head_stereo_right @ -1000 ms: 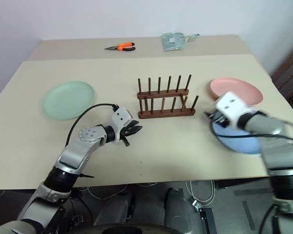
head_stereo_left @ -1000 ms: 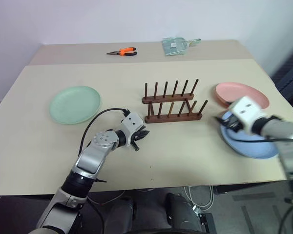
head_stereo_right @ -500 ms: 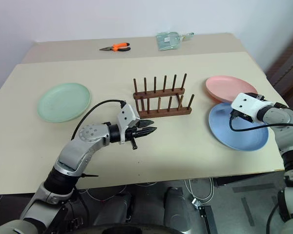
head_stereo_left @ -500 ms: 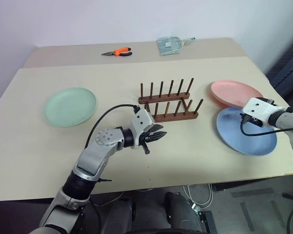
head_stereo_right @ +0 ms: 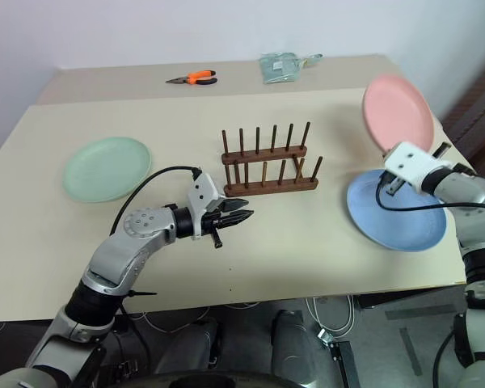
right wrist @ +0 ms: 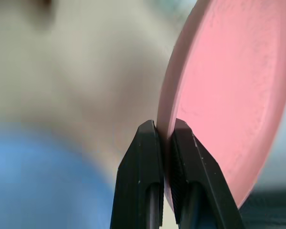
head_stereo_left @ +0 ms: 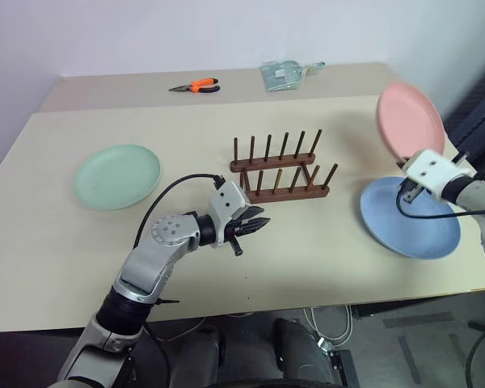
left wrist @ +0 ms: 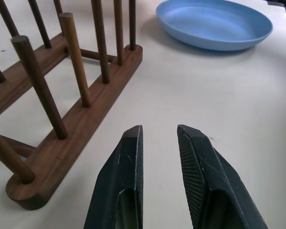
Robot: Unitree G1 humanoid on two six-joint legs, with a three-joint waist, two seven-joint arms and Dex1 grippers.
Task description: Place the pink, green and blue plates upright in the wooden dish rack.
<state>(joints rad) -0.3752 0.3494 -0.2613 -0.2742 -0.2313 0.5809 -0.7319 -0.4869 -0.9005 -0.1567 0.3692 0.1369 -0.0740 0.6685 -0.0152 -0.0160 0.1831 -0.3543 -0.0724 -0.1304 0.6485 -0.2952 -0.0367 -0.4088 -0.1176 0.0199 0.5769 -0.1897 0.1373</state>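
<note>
My right gripper (right wrist: 166,131) is shut on the rim of the pink plate (head_stereo_left: 411,121). It holds the plate tilted up on edge in the air, above the far right of the table. Under that hand the blue plate (head_stereo_left: 410,218) lies flat. At the table's left the green plate (head_stereo_left: 117,175) also lies flat. The wooden dish rack (head_stereo_left: 281,171) stands in the middle with nothing between its pegs. Just in front of the rack's left end, my left gripper (left wrist: 159,131) points toward it, fingers slightly apart and holding nothing.
Orange-handled pliers (head_stereo_left: 196,86) and a clear plastic packet (head_stereo_left: 287,74) lie on the far section of the table (head_stereo_left: 347,267). The table's right edge runs close beside the blue plate.
My right gripper has closed on the pink plate's rim and lifted it off the table, tipping it upright. The left arm has risen a little and moved a little to the right.
</note>
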